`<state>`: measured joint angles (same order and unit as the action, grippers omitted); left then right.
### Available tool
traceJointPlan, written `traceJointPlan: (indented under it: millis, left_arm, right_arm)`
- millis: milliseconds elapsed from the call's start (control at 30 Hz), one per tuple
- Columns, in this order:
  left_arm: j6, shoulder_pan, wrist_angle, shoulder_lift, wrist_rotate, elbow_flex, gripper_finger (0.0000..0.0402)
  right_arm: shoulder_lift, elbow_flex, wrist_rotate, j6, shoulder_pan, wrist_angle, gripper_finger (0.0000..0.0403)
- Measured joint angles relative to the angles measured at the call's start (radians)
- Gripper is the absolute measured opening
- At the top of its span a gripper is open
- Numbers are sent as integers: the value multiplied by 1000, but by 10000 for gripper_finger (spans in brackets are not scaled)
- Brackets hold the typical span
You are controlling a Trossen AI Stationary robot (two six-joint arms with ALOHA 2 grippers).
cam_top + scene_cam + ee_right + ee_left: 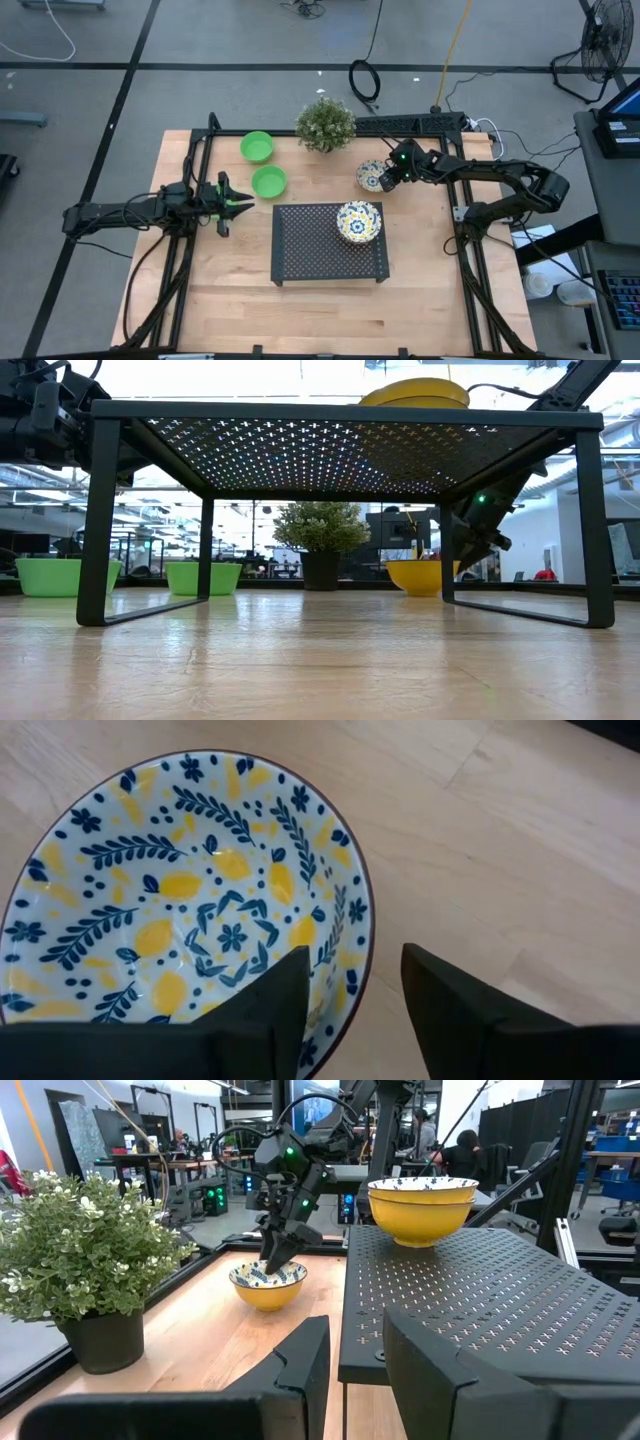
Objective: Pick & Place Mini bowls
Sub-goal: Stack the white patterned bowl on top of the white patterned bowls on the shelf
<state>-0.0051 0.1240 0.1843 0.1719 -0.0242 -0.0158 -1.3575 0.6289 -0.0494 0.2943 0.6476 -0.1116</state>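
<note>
Straddling the rim of the white blue-and-yellow floral bowl (pixel 180 900) just behind the black perforated metal rack (pixel 310 245), right gripper (pixel 352 1000) jaws apart; probably needing deeper seating before squeezing.

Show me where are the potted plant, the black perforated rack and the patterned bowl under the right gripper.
potted plant (pixel 325 123): high view, on its leaves.
black perforated rack (pixel 310 245): high view, bare part of its top.
patterned bowl (pixel 190 910): right wrist view, on its inside bottom.
</note>
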Motion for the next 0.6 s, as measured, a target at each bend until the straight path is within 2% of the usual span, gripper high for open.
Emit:
traceJointPlan:
  millis: [600]
  left_arm:
    - [0,0,0,0,0,0,99]
  right_arm:
    - [0,1,2,-22,0,9,25]
